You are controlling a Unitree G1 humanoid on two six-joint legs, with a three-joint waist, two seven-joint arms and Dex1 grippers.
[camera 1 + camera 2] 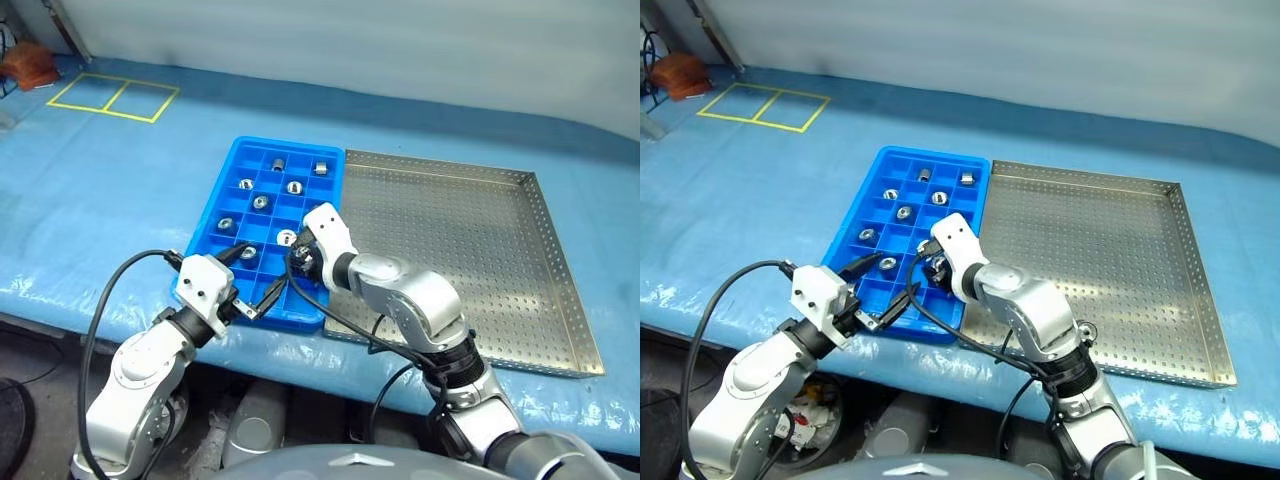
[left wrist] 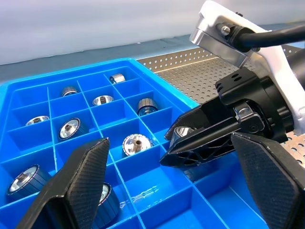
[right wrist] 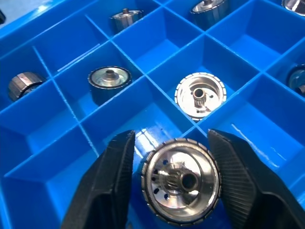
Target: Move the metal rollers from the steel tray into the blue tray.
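Table (image 1: 150, 180) draped in a blue sheet. Directly on it, side by side and touching along one long edge: blue tray (image 1: 222, 199) on the robot's left, steel tray (image 1: 470, 260) on its right, both close to the near edge. Far left, stuck flat to the sheet, yellow tape (image 1: 112, 97) outlining two adjoining rectangles. Beyond that, at the far left corner, something orange-brown (image 1: 30, 62), too indistinct to identify.

From my head views the right gripper (image 1: 296, 262) hides its fingertips. The roller (image 3: 182, 187) between them is in full view from my right wrist; I cannot confirm contact.
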